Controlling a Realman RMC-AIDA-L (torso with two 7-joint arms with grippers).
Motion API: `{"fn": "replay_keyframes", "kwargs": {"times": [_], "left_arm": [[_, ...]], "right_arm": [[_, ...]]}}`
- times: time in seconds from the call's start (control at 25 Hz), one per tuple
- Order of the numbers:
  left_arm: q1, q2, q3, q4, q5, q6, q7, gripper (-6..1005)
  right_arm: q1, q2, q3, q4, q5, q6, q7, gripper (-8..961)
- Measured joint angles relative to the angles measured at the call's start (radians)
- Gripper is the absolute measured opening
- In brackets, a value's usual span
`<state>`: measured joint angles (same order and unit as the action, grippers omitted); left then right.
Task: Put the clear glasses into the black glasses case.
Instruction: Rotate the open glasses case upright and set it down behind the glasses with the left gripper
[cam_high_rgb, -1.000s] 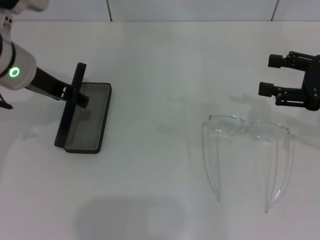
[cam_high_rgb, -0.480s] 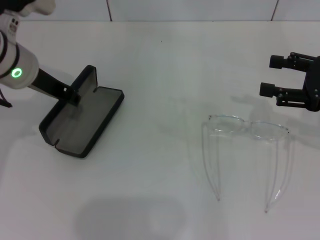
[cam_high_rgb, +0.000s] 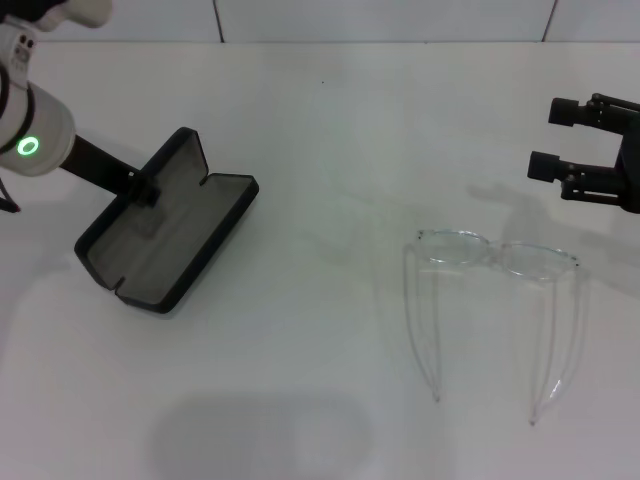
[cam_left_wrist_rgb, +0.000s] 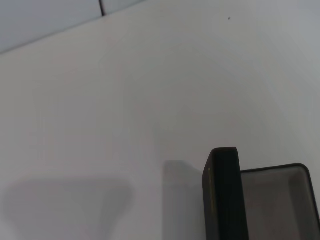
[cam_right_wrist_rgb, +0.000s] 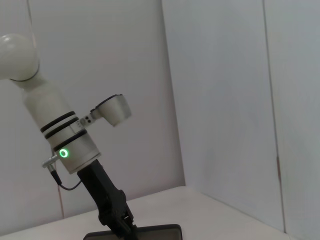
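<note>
The black glasses case (cam_high_rgb: 170, 235) lies open at the table's left, grey lining up, its lid tilted back toward the far left. My left gripper (cam_high_rgb: 143, 190) is shut on the lid's far edge. The left wrist view catches the lid's rim (cam_left_wrist_rgb: 223, 195) and part of the lined tray. The clear glasses (cam_high_rgb: 497, 255) rest on the table at the right, temples unfolded and pointing toward the near edge. Beyond them and to their right hovers my right gripper (cam_high_rgb: 546, 138), open and holding nothing, its fingertips pointing left. In the right wrist view the left arm (cam_right_wrist_rgb: 70, 145) stands over the case's edge (cam_right_wrist_rgb: 135, 232).
The white table (cam_high_rgb: 320, 130) runs back to a tiled wall (cam_high_rgb: 380, 18). A wide bare stretch lies between the case and the glasses.
The case lid has swung from upright to laid back, and the case has turned and shifted a little to the right. My right gripper has drifted slightly right and away.
</note>
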<state>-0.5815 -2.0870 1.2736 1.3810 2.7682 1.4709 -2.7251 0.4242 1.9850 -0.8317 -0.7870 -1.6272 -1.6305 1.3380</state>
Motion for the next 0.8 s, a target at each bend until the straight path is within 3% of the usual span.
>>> {"fn": "replay_keyframes", "kwargs": {"times": [0.16,0.36,0.6,0.8], "left_arm": [[0.038,0.0,0.061,0.111,-0.07,0.0,0.095,205],[0.088,-0.001,0.212,0.249,-0.1,-0.018,0.269,205],[0.122,-0.004,0.334,0.285,-0.103,-0.101,0.451,206],[0.167,-0.005,0.411,0.289,-0.148,-0.202,0.6,206]], "right_arm": [[-0.013,0.0,0.011,0.0,0.011,-0.001,-0.008,782],[-0.02,0.003,0.12,0.021,0.012,-0.04,-0.042,782],[-0.049,-0.01,0.387,0.107,0.012,-0.197,-0.103,782],[-0.099,-0.014,0.541,0.115,0.027,-0.307,-0.112,782]]}}
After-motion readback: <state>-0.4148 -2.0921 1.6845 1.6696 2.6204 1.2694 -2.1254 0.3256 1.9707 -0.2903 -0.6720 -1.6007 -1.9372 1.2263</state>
